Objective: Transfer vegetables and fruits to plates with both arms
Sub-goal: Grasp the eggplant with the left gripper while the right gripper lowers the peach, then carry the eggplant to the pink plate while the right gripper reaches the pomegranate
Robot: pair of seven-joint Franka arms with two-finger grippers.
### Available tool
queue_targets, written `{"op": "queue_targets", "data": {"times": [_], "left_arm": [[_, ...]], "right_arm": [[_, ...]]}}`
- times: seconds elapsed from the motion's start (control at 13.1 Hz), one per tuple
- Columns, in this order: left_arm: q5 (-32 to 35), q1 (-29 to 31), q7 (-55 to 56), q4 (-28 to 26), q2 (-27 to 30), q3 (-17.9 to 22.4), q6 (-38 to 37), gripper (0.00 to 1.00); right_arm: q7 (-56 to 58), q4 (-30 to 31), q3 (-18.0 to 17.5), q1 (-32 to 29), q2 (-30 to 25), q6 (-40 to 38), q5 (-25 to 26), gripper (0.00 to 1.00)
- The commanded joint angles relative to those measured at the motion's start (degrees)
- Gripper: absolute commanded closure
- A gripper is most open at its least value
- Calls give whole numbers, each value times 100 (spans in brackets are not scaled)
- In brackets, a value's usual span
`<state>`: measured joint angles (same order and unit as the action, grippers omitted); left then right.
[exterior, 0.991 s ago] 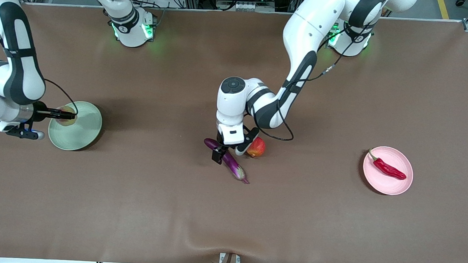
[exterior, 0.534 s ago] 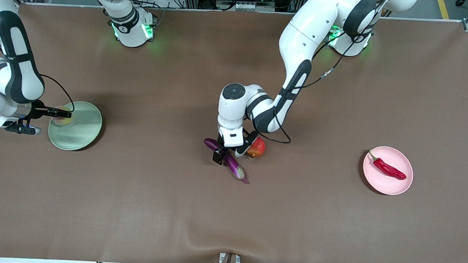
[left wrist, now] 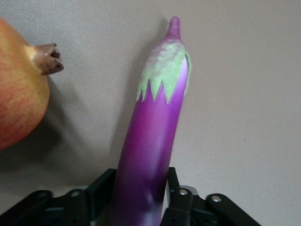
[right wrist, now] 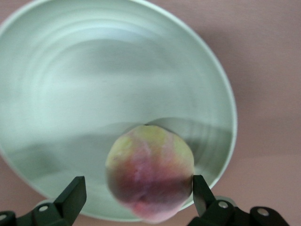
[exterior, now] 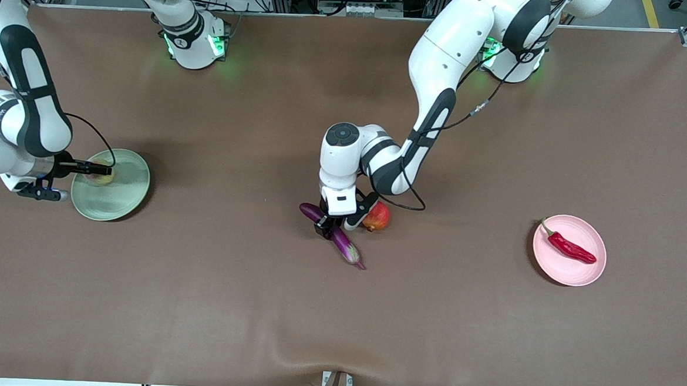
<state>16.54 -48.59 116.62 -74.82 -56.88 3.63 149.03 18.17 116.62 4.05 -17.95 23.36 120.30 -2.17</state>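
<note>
Two plates sit well apart near opposite tabletop ends, wide bare cloth between. Right gripper spread wide over green plate, peach between its fingers, one side clear. Left gripper closing around eggplant mid-tabletop, long axis diagonal, stem end pointing toward front camera; pomegranate just beside. Chili lies diagonally on pink plate.
</note>
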Motion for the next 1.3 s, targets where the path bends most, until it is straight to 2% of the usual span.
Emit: {"op": "queue_targets", "data": {"times": [0.0,0.15,0.3,0.46,0.53,0.69,0.84,1.07,1.22], "left_arm": [[139,-81,89,117,114,164,-58,83],[95,-46,98,108,395,165,-268,83],[-9,24,106,99,738,164,-540,83],[-203,217,89,99,1203,156,-926,83],[-212,270,89,82,1449,156,-1190,83],[-239,560,89,73,1915,147,-1857,83],[-265,919,19,3,2276,147,-2674,84],[-265,1465,-305,-102,2330,147,-3099,89],[-265,1912,-935,-252,2339,138,-3423,95]], "right_arm": [[-180,-952,-54,447,-95,-1450,-63,0],[-1100,-1700,-54,966,-78,-2410,-107,0],[-1971,-2115,-62,1502,-86,-2782,-186,0],[-2963,-2563,-54,2003,-69,-3099,-869,0],[-3368,-2626,-54,2267,-69,-3082,-1038,0],[-3792,-2801,-54,2864,-25,-2995,-1371,0],[-4825,-2960,-54,3401,185,-2496,-1829,0],[-6234,-3503,-62,4279,834,-1854,-2093,0],[-7068,-3864,-62,4772,1422,-1187,-2357,0]]}}
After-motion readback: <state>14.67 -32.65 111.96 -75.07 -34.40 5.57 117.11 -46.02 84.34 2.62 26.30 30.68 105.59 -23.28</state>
